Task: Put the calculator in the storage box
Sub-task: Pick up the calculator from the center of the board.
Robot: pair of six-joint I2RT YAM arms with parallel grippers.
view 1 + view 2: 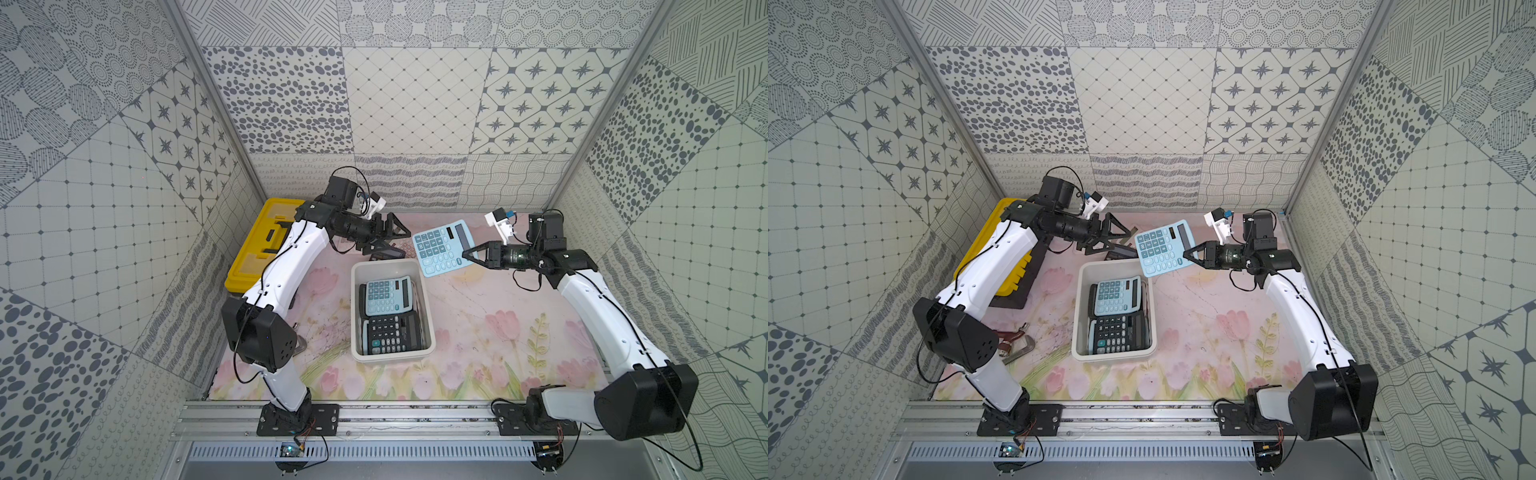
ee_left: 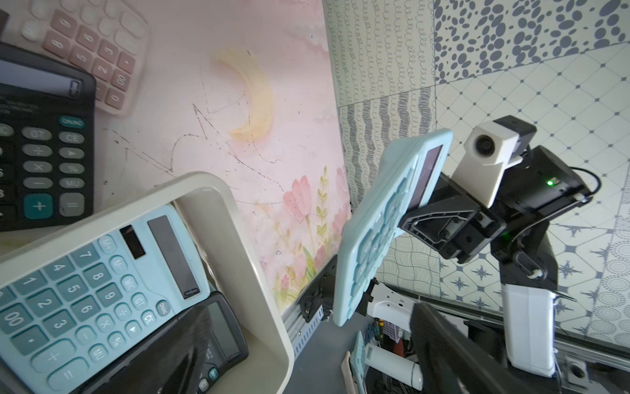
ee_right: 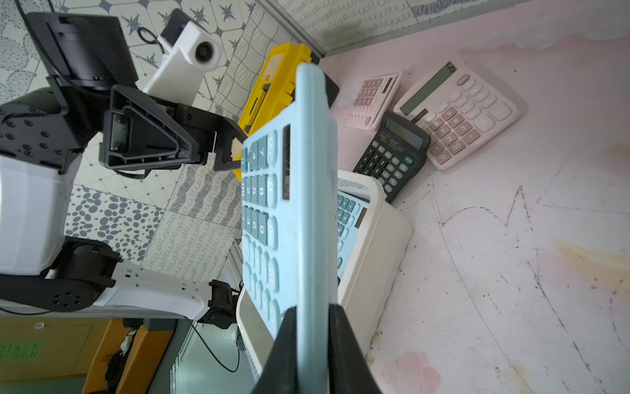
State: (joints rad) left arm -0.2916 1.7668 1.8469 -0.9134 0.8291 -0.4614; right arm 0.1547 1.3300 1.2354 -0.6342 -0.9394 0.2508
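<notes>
1. I had the right tool (image 1: pixel 465 254) clenched on the edge of the light-blue calculator (image 1: pixel 442 248). In the right wrist view its jaws sat on either side of the calculator's thin edge.
2. The calculator was raised off the table (image 1: pixel 498 316) and tilted, key face up in both top views. It hung by the far right corner of the storage box (image 1: pixel 354 307), not yet over the opening.
3. The left tool (image 1: pixel 386 240) stood spread wide with nothing in it, hovering just past the far end of the box above a black calculator (image 1: pixel 388 254) lying on the table.
4. The box already held a pale-blue calculator (image 1: pixel 384 295) and a black one (image 1: pixel 390 334), end to end across most of its floor.
5. I judged the step in hand to be the carry: the pick was done, the drop was not.
6. The next move called for passing the calculator from the right tool to the left. It then had to be lowered onto the two inside before the jaws let go.
7. The rim looked the thing to clear, and the left tool needed to come in and grip the calculator.
</notes>
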